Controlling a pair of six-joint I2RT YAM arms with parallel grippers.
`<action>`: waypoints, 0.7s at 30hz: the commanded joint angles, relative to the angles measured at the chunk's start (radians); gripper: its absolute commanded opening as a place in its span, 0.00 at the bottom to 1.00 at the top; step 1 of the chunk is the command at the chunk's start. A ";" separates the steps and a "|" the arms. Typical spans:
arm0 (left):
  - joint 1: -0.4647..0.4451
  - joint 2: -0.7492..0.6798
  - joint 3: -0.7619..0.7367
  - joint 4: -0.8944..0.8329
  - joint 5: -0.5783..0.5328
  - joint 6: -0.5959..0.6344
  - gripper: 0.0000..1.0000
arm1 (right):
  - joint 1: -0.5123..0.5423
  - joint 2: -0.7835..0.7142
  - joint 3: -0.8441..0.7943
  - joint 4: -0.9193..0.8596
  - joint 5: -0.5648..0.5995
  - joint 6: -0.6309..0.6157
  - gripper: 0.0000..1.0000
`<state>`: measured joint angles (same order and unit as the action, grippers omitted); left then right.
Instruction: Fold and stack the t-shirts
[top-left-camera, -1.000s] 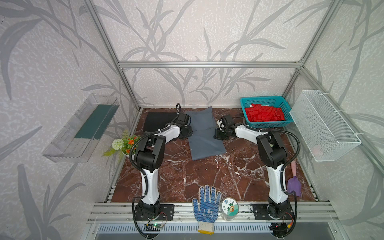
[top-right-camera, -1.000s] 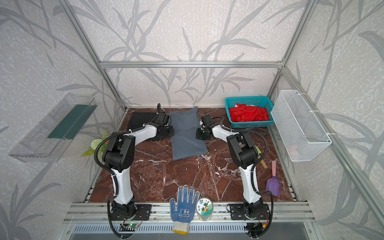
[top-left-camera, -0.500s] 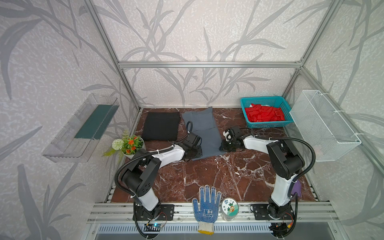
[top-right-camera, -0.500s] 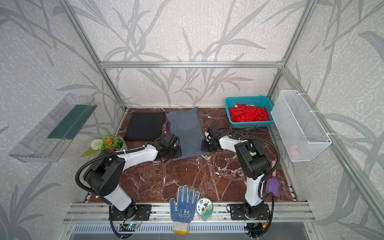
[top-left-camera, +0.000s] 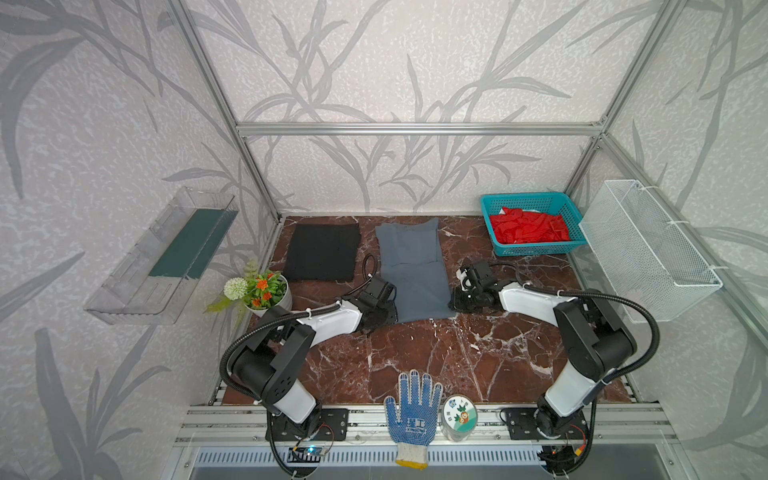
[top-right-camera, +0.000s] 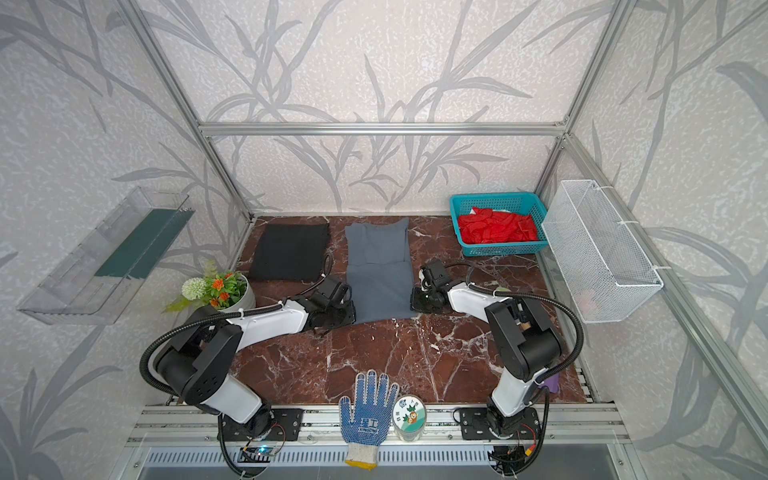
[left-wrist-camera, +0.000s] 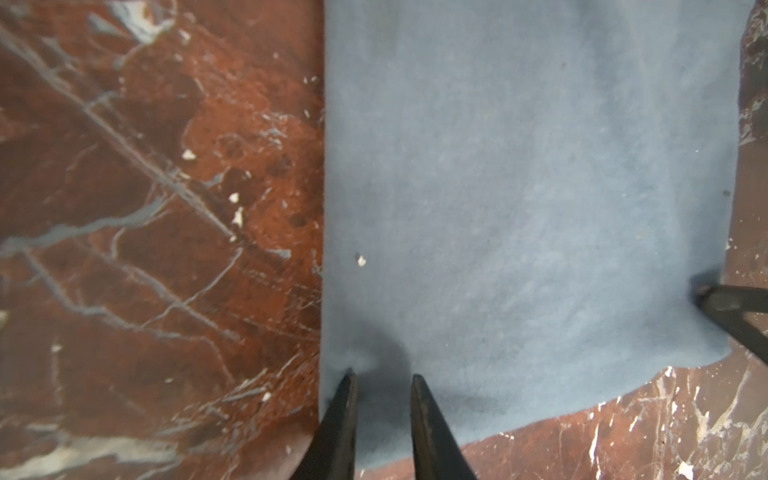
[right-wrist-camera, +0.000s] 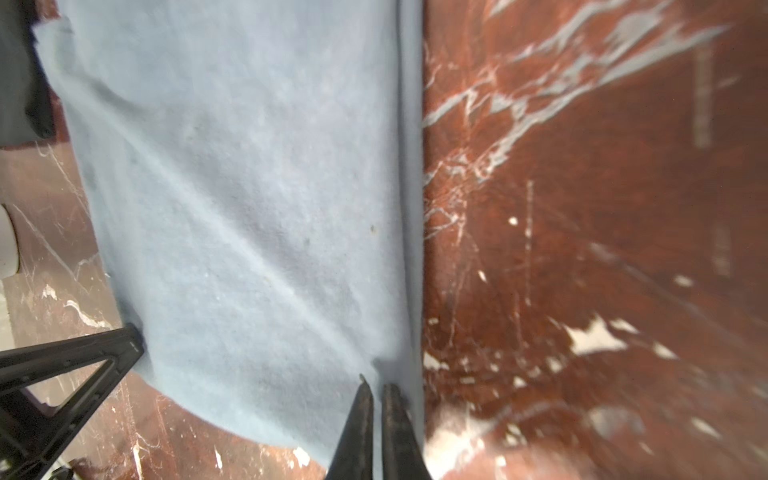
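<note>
left tool (left-wrist-camera: 382, 376) & right tool (right-wrist-camera: 376, 384) came back from mid-shirt to near hem of grey t-shirt (top-left-camera: 415, 270), lying long & flat mid counter (top-left-camera: 419, 357). left at near-left corner, jaws narrowly apart; right clamped near-right edge. black t-shirt (top-left-camera: 322, 253) folded, just left.

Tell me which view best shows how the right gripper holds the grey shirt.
Right wrist view: the right gripper is pinched shut on the edge of the grey shirt, cloth puckered there. The left wrist view catches only one fingertip; both top views show it at the shirt's near corner, jaws unclear.
</note>
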<state>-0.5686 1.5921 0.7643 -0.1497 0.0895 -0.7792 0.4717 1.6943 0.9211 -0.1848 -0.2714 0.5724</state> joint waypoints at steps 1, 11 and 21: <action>-0.003 0.003 -0.026 -0.075 -0.019 -0.006 0.25 | 0.060 -0.057 0.063 -0.070 0.019 0.003 0.11; -0.009 0.002 -0.046 -0.059 -0.016 -0.012 0.25 | 0.229 0.160 0.178 0.165 -0.195 0.201 0.11; -0.011 -0.007 -0.069 -0.056 -0.017 -0.023 0.25 | 0.237 0.239 0.120 0.265 -0.157 0.284 0.11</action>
<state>-0.5743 1.5814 0.7391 -0.1154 0.0902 -0.7860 0.7189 1.9301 1.0595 0.0559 -0.4454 0.8265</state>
